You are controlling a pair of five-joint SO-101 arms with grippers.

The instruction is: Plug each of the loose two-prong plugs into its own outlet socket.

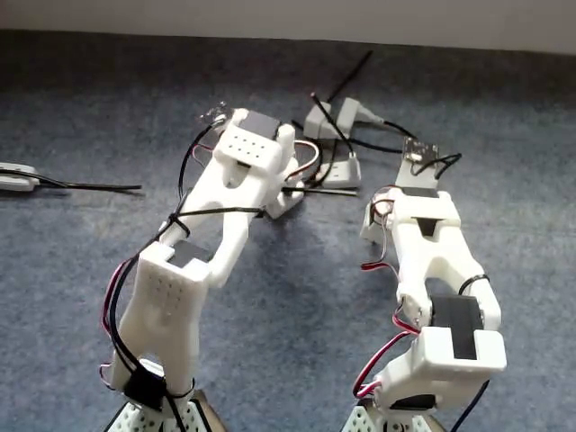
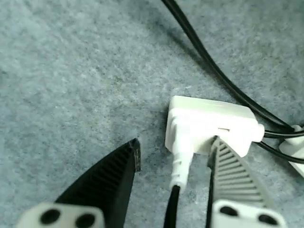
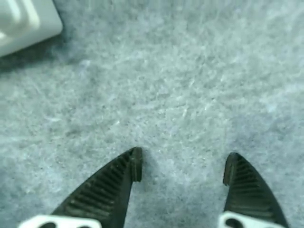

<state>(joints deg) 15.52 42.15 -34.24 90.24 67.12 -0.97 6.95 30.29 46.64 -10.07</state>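
Left pincer [image 2: 175,152] open, straddling the white two-prong plug [image 2: 182,161], whose nose meets the white rectangular plastic outlet socket [image 2: 209,121] just ahead; full seating cannot be confirmed. Right pincer [image 3: 184,164] open above the grey felt table [image 3: 190,71]. Next move, likely: let go of plug, move left arm away to the left.

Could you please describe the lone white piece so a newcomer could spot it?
On the grey carpet, look well away from the two arms, toward the high view's left edge. A small white piece lies there, a black cord trailing from it toward the arms. The other white pieces cluster at the arm tips; this one lies alone.
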